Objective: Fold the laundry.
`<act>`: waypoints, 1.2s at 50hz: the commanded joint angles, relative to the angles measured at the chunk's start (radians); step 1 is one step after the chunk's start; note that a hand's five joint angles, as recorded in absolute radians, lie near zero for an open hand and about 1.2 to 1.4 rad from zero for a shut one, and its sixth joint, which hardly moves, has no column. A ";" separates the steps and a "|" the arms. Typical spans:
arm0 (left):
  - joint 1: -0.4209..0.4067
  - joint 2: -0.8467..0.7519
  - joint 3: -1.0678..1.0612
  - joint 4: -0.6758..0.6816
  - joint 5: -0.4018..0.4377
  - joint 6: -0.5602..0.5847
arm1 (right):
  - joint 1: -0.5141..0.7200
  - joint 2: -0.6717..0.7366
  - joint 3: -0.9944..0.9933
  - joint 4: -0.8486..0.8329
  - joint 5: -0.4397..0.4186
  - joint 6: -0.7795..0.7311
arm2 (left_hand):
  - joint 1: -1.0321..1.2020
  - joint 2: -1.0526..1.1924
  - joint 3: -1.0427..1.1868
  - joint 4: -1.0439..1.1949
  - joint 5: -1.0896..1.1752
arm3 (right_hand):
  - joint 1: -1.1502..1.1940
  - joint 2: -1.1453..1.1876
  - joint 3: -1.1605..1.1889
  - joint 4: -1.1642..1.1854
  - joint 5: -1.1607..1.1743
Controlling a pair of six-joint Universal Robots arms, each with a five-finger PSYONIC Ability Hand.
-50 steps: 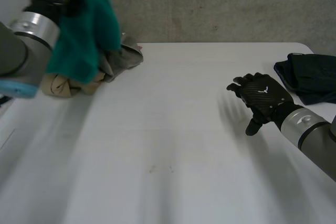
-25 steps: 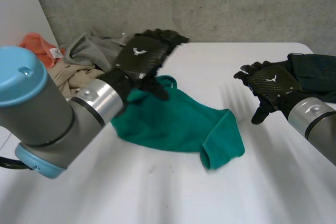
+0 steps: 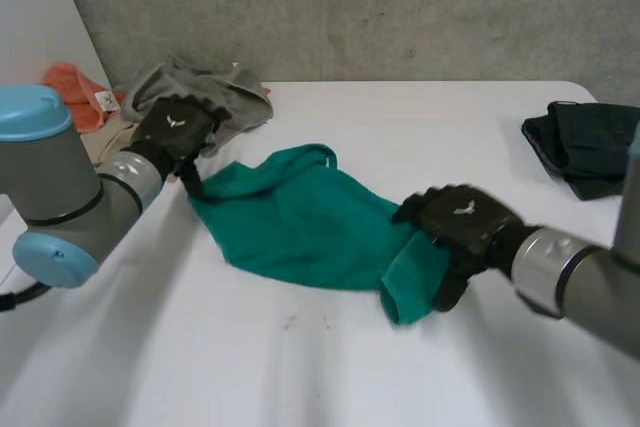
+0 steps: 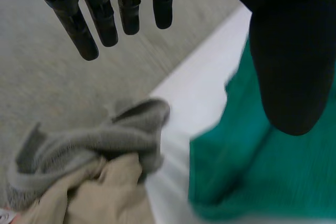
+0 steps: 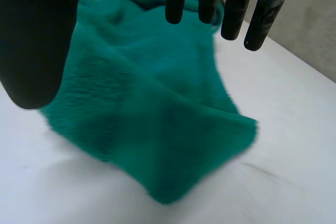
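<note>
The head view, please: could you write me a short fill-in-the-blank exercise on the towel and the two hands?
1. The left hand and the right hand, one at each end of the green towel, have straight fingers, so both are ___.
2. The dark garment lies nearer the ___ hand.
3. The grey and beige pile lies nearer the ___ hand.
Missing words: open; right; left.

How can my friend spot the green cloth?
On the white table, look in the middle, between the robot's left hand and right hand. The fuzzy teal-green cloth lies there; its neighbours, a grey and beige clothes pile and a dark navy cloth, are dull and at the far corners.
</note>
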 commanded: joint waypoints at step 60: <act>0.085 -0.291 0.203 -0.019 0.198 0.309 | -0.011 0.100 0.052 -0.378 0.258 -0.201 | 1.164 1.157 1.154 1.159 1.163 | 1.197 1.177 1.184 1.164 1.162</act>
